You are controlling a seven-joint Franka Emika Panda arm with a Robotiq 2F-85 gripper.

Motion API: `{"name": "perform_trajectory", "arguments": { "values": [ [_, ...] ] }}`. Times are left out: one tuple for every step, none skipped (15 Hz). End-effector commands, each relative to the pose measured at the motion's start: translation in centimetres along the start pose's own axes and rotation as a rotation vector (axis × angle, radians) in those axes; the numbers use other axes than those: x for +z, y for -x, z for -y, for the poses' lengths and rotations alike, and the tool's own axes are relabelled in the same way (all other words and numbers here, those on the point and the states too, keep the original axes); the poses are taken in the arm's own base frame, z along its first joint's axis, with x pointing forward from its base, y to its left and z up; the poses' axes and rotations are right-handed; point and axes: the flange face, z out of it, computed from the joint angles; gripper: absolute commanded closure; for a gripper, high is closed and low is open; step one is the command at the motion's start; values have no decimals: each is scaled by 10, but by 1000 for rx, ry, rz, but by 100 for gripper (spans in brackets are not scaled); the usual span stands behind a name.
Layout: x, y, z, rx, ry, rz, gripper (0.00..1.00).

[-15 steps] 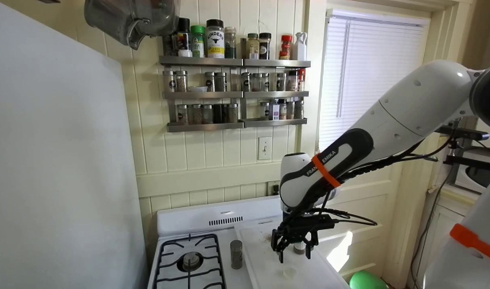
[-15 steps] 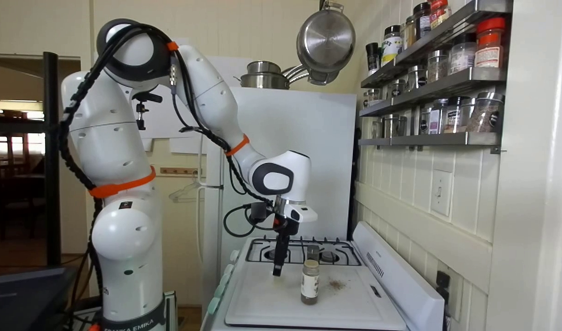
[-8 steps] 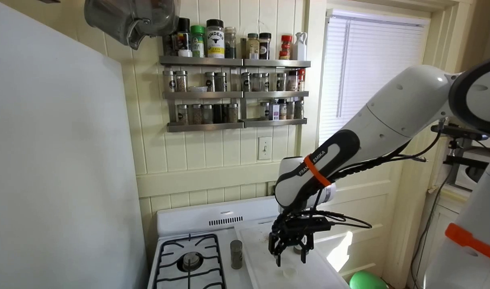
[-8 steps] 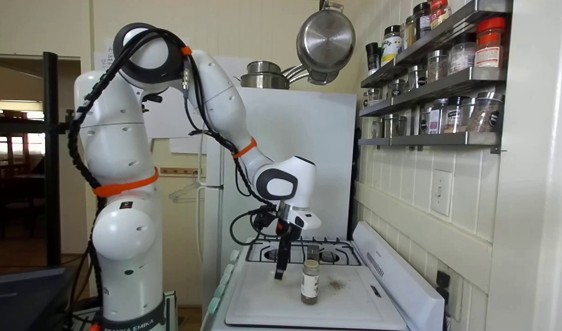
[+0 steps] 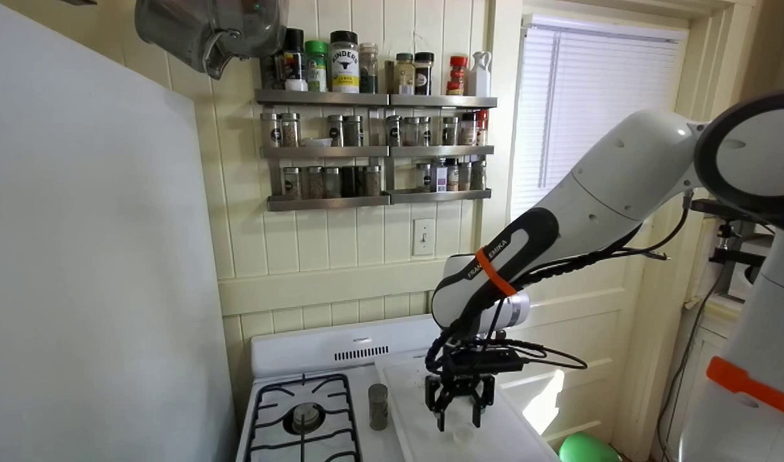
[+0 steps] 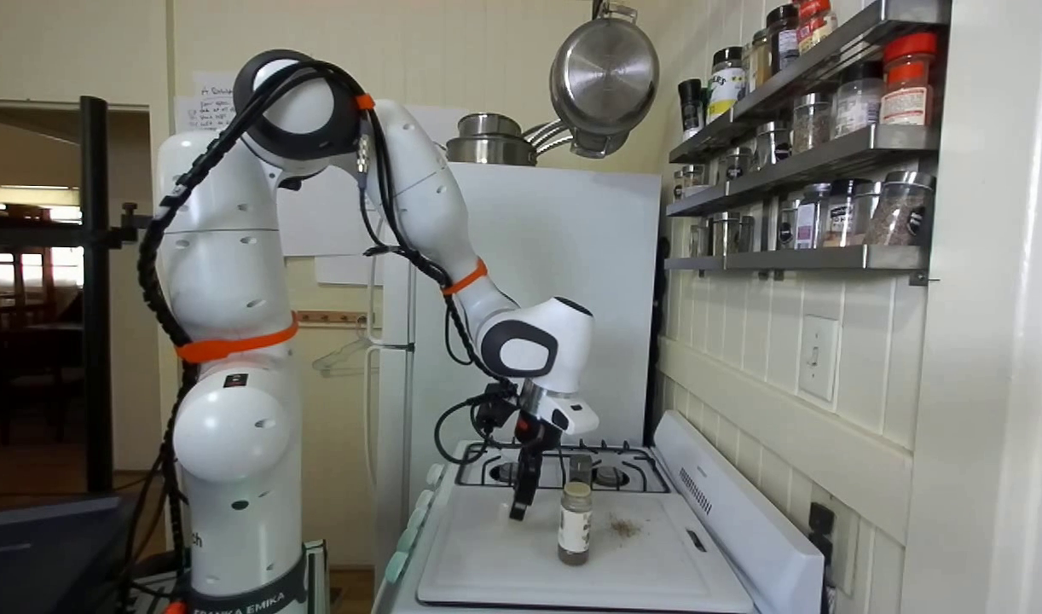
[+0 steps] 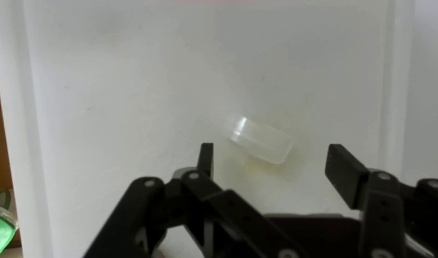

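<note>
See a clear piece [image 7: 263, 141] lying on the cover [image 7: 133, 89], in the wrist view between the wide-parted fingers [image 7: 206, 158] of the pincer [image 5: 459, 421]; note a jar [image 6: 575, 524] upright near the pincer, on its right in an exterior view, with crumbs [image 6: 623, 528] farther right; find a shaker [image 5: 378, 407] left of the pincer in an exterior view, then a burner [image 5: 307, 417] farther left; see racks [image 5: 441, 151] high above

Black claw [image 5: 459, 426], whitish translucent piece [image 7: 263, 140], white stove cover [image 6: 487, 567]
</note>
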Motion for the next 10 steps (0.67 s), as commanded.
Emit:
{"name": "perform_trajectory", "arguments": {
  "values": [
    [5,-5,4,-15,-21,27,22],
    [6,-6,5,-19,-20,31,23],
    [7,-6,5,-20,-19,35,23],
    [8,-6,5,-21,-16,39,22],
    [8,-6,5,-21,-15,44,20],
    [9,-5,5,-20,-13,50,19],
    [9,-4,5,-18,-11,53,19],
    [9,-3,6,-16,-10,56,17],
    [9,-2,6,-14,-10,58,19],
    [9,-1,6,-11,-12,57,19]
  ]
}}
